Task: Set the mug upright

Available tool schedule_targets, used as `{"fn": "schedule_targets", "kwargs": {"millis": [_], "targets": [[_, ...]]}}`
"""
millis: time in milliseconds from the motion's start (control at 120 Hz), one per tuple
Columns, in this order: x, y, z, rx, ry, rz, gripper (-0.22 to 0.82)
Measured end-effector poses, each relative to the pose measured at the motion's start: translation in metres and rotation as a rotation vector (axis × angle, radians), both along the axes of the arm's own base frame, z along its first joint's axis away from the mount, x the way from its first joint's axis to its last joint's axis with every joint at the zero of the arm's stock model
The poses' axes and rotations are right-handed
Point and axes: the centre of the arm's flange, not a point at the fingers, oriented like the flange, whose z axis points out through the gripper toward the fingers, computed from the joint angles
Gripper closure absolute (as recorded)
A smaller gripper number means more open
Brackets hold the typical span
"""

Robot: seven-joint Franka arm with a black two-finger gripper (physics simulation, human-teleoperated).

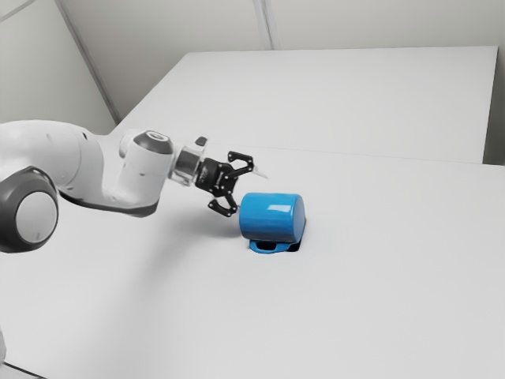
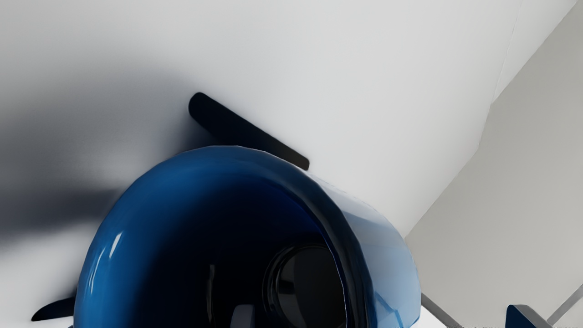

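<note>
The blue mug (image 1: 271, 217) lies on its side on the table, its mouth towards the gripper and its handle (image 1: 269, 247) low at the near side, by the tabletop. My gripper (image 1: 247, 191) is open beside the mouth, at the exterior view's left of the mug. In the wrist view the mug (image 2: 109, 255) shows its round rim and dark inside. The gripper (image 2: 383, 316) has one fingertip (image 2: 242, 316) in front of the mouth and the other (image 2: 521, 316) outside the rim. Whether the first has entered the mug I cannot tell.
The white table (image 1: 379, 300) extends around the mug, with a second white surface (image 1: 339, 103) behind it. A dark flat piece (image 1: 294, 246) shows beside the handle. In the wrist view a dark bar (image 2: 246, 130) lies against the mug's side; I cannot tell what it is.
</note>
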Motion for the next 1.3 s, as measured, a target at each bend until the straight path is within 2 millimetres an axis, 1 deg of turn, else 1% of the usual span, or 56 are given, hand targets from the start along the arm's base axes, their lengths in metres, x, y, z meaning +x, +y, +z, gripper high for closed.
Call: {"fn": "schedule_targets", "kwargs": {"millis": [108, 150, 258, 317, 383, 517, 642, 675, 733, 800, 858, 925, 1008, 1100, 1192, 1300], "targets": [[0.001, -0.007, -0.002, -0.023, 0.0, 0.017, 0.01], [0.002, -0.008, -0.002, -0.023, -0.001, 0.022, 0.09], [0.004, -0.007, 0.002, -0.014, -0.014, 0.024, 0.39], [0.005, -0.008, 0.004, -0.01, -0.02, 0.022, 0.5], [0.006, -0.01, 0.006, -0.007, -0.023, 0.02, 0.59], [0.006, -0.024, 0.008, 0.0, -0.027, 0.006, 0.7], [0.007, -0.027, 0.009, 0.012, -0.027, 0.008, 0.74], [0.008, -0.026, 0.011, 0.021, -0.032, 0.005, 0.74], [0.01, -0.027, 0.03, 0.055, -0.064, -0.02, 0.75], [0.007, -0.026, 0.059, 0.133, -0.113, -0.074, 0.76], [0.0, -0.022, 0.08, 0.22, -0.147, -0.13, 0.77], [-0.01, -0.018, 0.097, 0.328, -0.168, -0.2, 0.77], [-0.023, -0.015, 0.106, 0.477, -0.181, -0.302, 0.78], [-0.034, -0.012, 0.111, 0.627, -0.185, -0.408, 0.78], [-0.041, -0.014, 0.117, 0.758, -0.198, -0.502, 0.78], [-0.048, -0.014, 0.121, 0.873, -0.204, -0.584, 0.78]]}}
